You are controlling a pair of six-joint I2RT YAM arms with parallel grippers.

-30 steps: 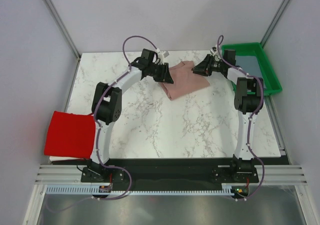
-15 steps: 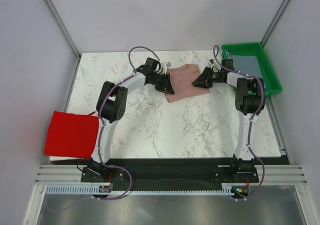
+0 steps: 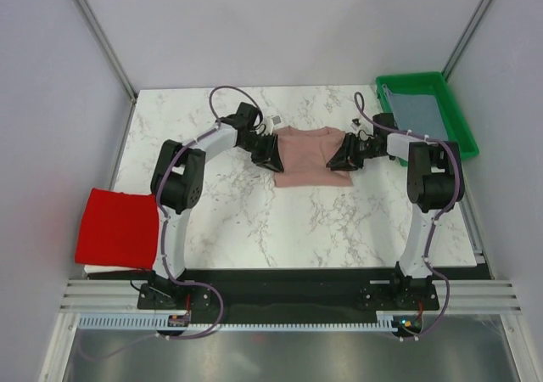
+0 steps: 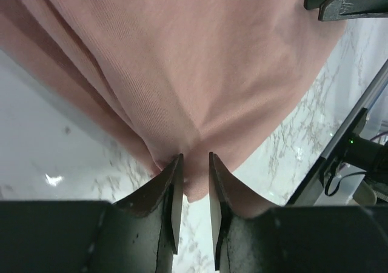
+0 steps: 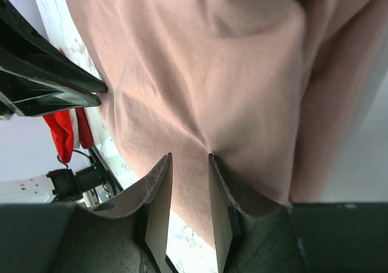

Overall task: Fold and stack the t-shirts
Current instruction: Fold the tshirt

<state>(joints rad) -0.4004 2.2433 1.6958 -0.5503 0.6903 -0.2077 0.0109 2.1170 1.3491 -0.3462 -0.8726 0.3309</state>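
Top external: creased dusty-pink t-shirt [image 3: 307, 154], left fingers [image 4: 172, 200] and right fingers [image 5: 159, 207] parted at its sides.

Top external: I look down from above and behind the arm bases toward the worktop's [image 3: 254, 221] far edge; wide, the whole worktop in frame.
Left wrist: I look along the left gripper [image 4: 194, 161], very close, onto the pink t-shirt [image 4: 200, 54] lying toward the far edge.
Right wrist: I look along the right gripper [image 5: 189, 159], equally close, facing the opposite way across the same cloth.
Shared: all three views hold the pink t-shirt; each wrist view catches the opposite gripper at its rim; top and right wrist share the red t-shirt [image 3: 119, 225] at the near left corner.
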